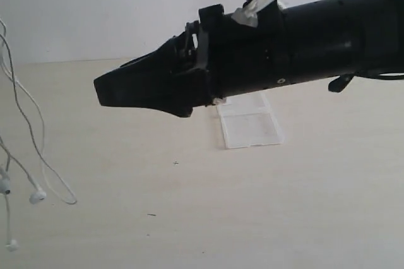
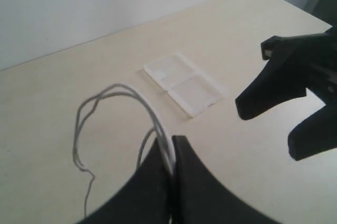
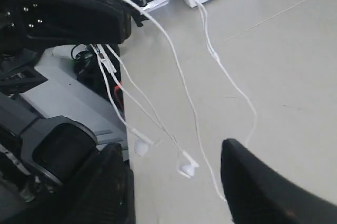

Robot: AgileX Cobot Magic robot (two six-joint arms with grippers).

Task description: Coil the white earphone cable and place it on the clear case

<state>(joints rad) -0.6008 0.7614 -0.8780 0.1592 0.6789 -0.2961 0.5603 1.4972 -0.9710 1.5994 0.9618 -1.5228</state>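
Note:
My left gripper is shut on the white earphone cable and holds it up above the table. From the jaws the cable loops out and trails down. At the left edge of the exterior view its strands hang with an earbud at the end. The clear case lies flat on the table, also seen in the left wrist view as the clear case. My right gripper is open, with two earbuds dangling between and ahead of its fingers, touching neither. My left gripper itself is outside the exterior view.
The right arm stretches across the exterior view above the case, its gripper pointing left. A table edge runs close behind the hanging earbuds, with dark equipment beyond it. A pale wall backs the table.

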